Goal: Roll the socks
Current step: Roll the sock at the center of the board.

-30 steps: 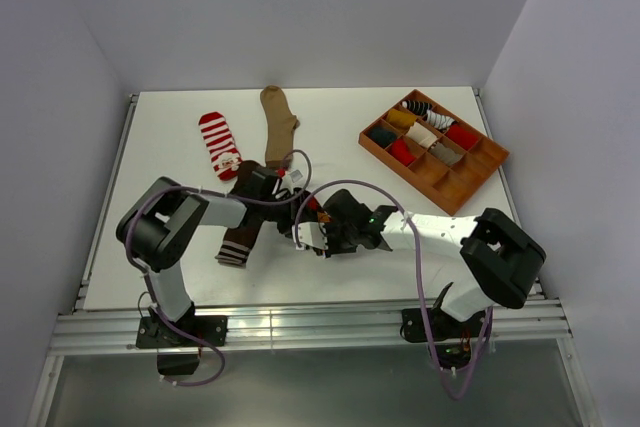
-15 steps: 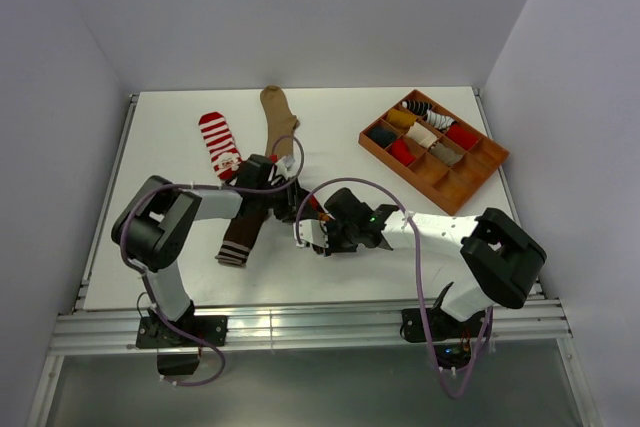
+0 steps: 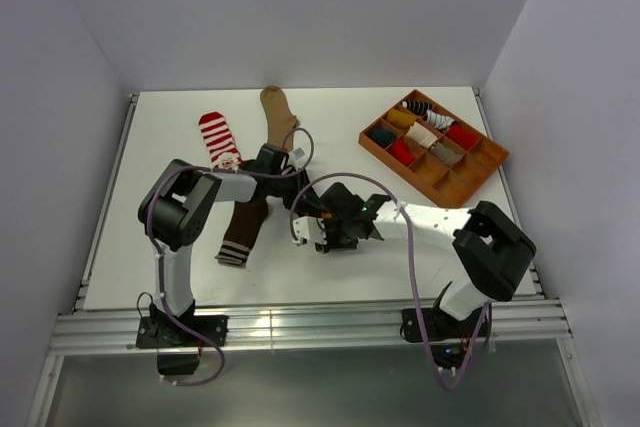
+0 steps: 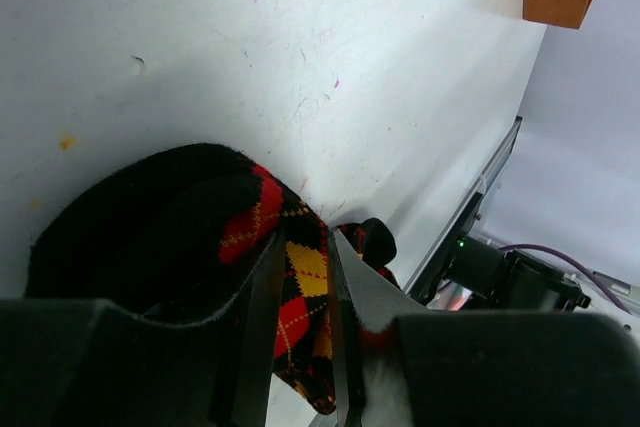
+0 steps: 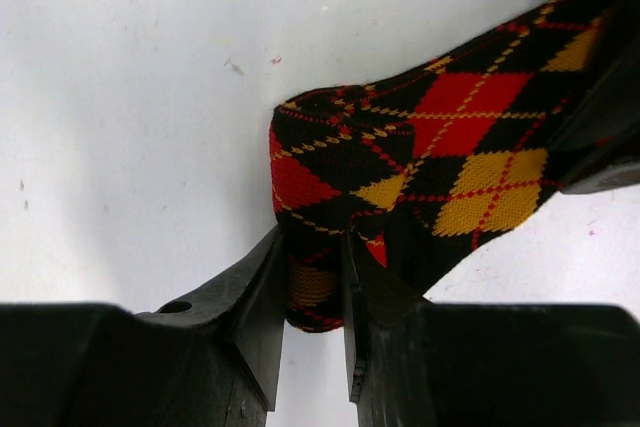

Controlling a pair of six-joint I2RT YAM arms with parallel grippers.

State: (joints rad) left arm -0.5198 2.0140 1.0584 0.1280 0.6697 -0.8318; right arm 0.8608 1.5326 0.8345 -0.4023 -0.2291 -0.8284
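Left wrist: left claw [image 4: 305,282] pinches argyle sock [image 4: 160,212]; right wrist: right claw [image 5: 311,277] pinches its folded end on table [image 5: 120,97].

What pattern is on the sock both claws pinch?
The sock is black with red and yellow argyle diamonds, clearest in right wrist view.

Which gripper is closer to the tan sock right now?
Left. The left gripper is just nearward of the tan sock, pinching the argyle sock; the right gripper grips that sock farther toward the near edge.
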